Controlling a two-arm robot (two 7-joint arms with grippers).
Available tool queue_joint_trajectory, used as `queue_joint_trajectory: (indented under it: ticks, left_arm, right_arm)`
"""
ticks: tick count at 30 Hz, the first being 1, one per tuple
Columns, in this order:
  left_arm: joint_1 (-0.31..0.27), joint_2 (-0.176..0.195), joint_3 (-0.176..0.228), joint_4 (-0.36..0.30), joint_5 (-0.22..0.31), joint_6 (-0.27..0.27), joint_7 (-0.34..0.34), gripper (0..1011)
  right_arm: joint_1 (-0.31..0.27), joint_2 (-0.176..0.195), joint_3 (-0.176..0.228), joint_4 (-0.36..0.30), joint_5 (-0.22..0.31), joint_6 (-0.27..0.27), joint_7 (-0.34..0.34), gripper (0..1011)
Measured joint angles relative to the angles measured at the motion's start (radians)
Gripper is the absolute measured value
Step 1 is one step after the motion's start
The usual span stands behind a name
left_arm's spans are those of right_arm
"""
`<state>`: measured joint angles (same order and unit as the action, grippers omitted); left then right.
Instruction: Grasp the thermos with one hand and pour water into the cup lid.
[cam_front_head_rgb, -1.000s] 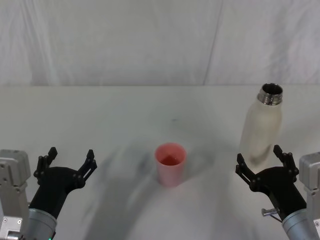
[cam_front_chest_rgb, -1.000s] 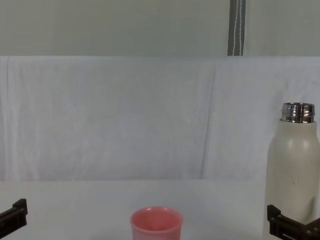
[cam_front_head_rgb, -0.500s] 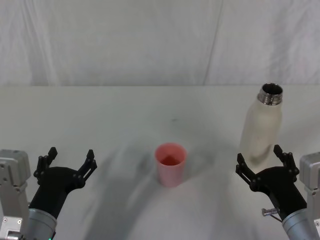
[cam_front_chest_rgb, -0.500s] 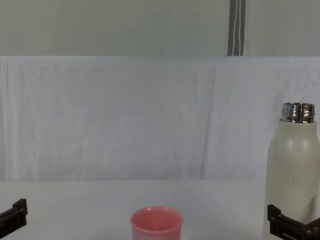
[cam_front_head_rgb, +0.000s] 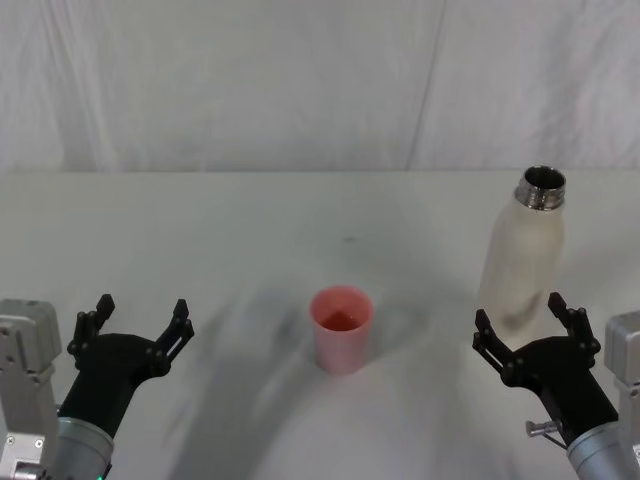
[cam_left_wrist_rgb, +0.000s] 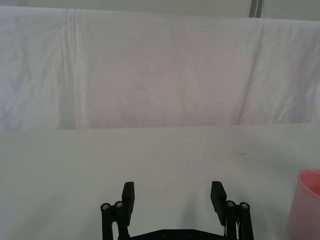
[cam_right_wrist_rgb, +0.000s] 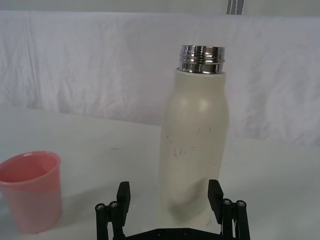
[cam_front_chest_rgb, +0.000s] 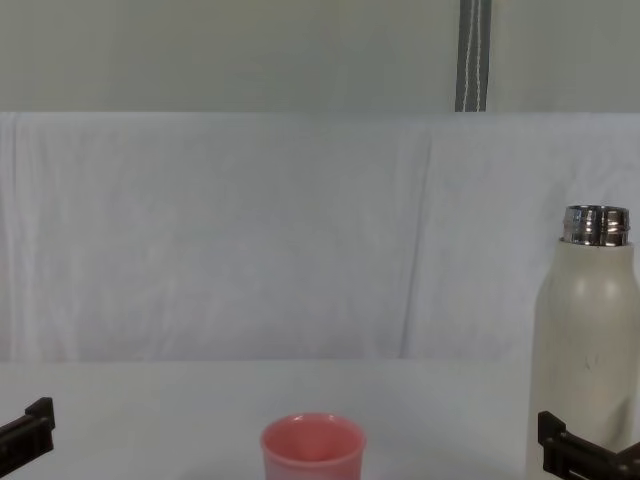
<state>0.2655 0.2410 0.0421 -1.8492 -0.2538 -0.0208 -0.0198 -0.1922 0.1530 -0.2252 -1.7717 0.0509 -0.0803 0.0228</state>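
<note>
the right gripper (cam_front_head_rgb: 530, 333), fingers spread wide and holding nothing, sits at the near side of the thermos (cam_front_head_rgb: 523, 255), which stands upright and uncapped at about 3 o'clock from the cup lid (cam_front_head_rgb: 341, 327). the grasp looks like the step in hand. to do it well, the gripper should likely advance straight toward 12 o'clock so the fingers pass either side of the cream body, close around its lower middle rather than the steel neck, and squeeze evenly to keep the tall bottle from tipping. the cup lid stands upright at the centre of the white surface (cam_front_head_rgb: 200, 230). the left gripper (cam_front_head_rgb: 135, 321), also wide open and empty, waits at 9 o'clock, well apart. count: one thermos, one cup lid, two grippers.
</note>
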Motion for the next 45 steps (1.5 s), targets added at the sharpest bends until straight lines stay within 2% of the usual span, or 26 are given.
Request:
queue_joint_trajectory:
  ticks: [19, 33, 45]
  left_arm:
    - [0.0, 0.0, 0.0, 0.0, 0.0, 0.0, 0.0, 1001]
    - [0.0, 0.0, 0.0, 0.0, 0.0, 0.0, 0.0, 1001]
    - [0.0, 0.0, 0.0, 0.0, 0.0, 0.0, 0.0, 1001]
  right_arm:
    - [-0.016, -0.03, 0.043, -0.009, 0.0, 0.001, 0.073, 1001]
    - [-0.023, -0.042, 0.071, 0.002, 0.047, 0.003, 0.107, 1002]
    - [-0.014, -0.039, 0.078, 0.014, 0.063, 0.001, 0.118, 1001]
